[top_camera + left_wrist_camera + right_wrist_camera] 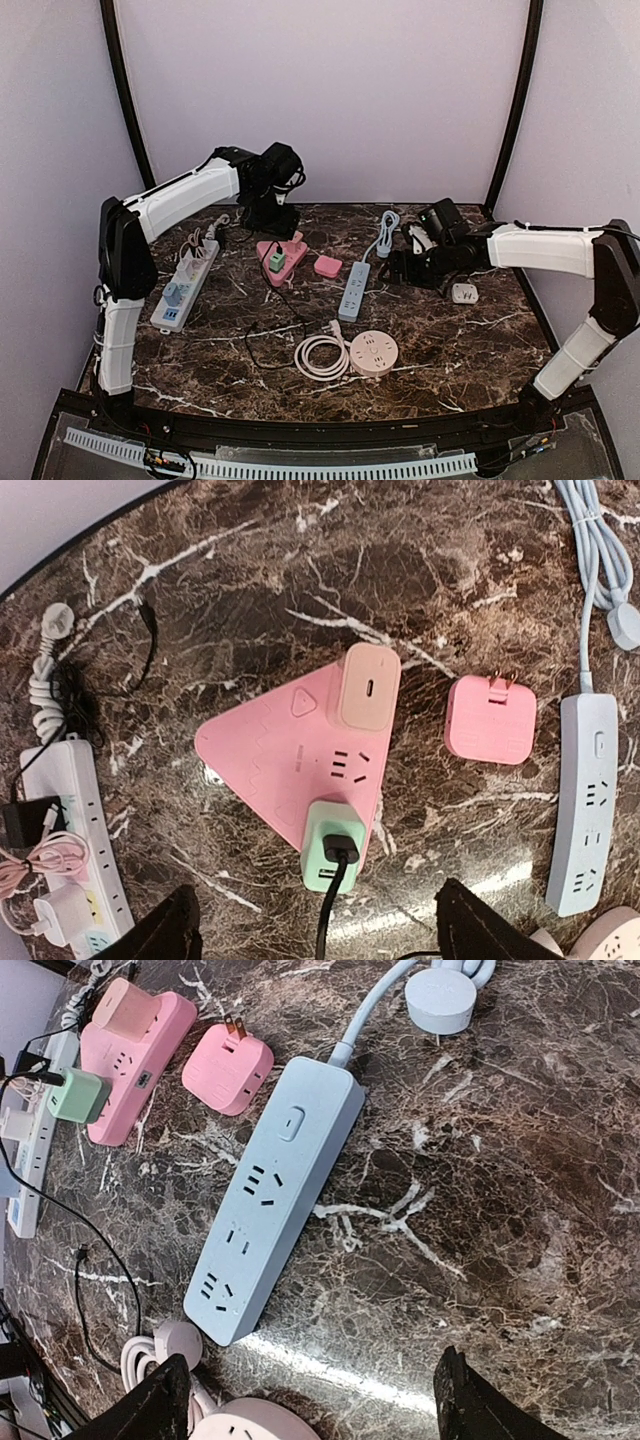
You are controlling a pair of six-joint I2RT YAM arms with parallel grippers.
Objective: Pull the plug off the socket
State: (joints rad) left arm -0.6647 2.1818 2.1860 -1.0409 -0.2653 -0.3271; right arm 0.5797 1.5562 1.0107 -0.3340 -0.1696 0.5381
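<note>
A pink triangular socket (255,750) lies on the marble table (480,340). A pale pink plug (365,685) stands in its far outlet, and a green plug (335,845) with a black cable sits in its near corner. A loose pink plug (488,720) lies just right of the socket, prongs showing. My left gripper (322,925) hangs open above the socket's near end, its fingers either side of the green plug and clear of it. My right gripper (320,1405) is open over bare marble, right of a blue power strip (275,1190).
A white power strip (185,285) with several plugs and cables lies at the left. A round pink socket (373,353) with a coiled white cord sits near the front middle. A small white adapter (464,293) rests at the right. Dark frame posts stand behind.
</note>
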